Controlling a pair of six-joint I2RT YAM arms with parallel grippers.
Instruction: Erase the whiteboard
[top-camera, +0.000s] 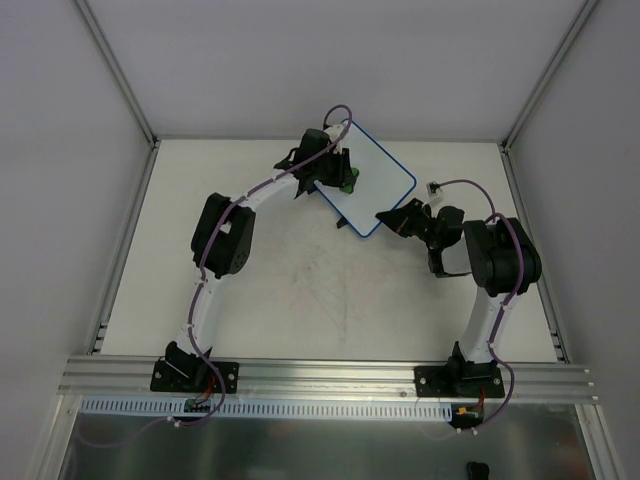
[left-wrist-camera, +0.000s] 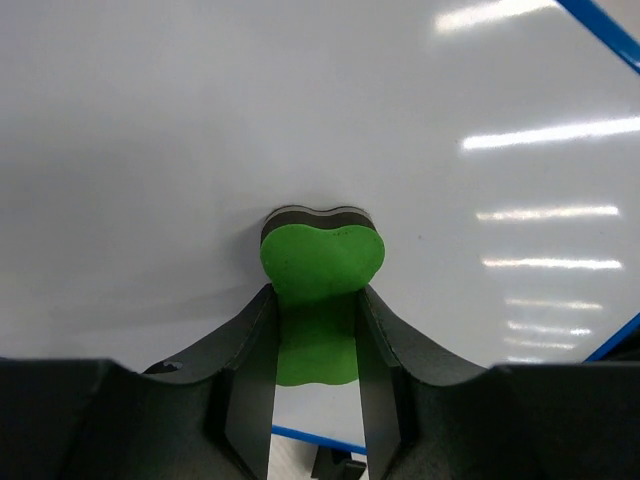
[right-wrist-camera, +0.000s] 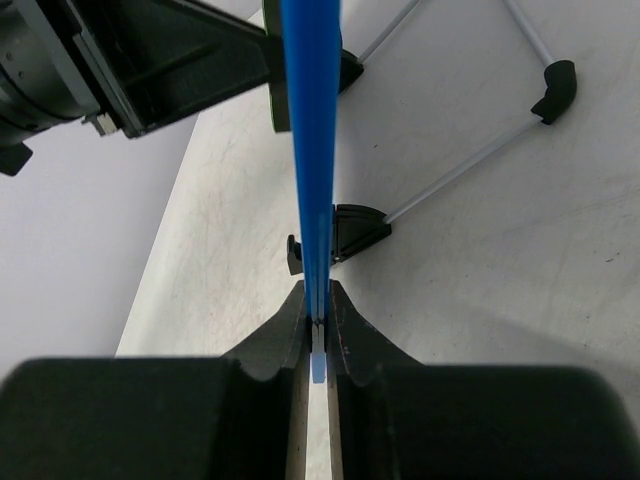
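Left wrist shows left hand pinching green eraser against whiteboard.

Overhead view, two close wrist views — whiteboard shared

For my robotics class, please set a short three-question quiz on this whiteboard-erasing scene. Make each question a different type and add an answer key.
1. True or false: the right gripper hangs open above the whiteboard.
2. What does the left gripper hold? A) a marker B) a green eraser C) a cloth
3. Fill the gap: the right gripper clamps the board's ____ rim.
Key: 1 false, it is shut on the board's edge; 2 B; 3 blue.
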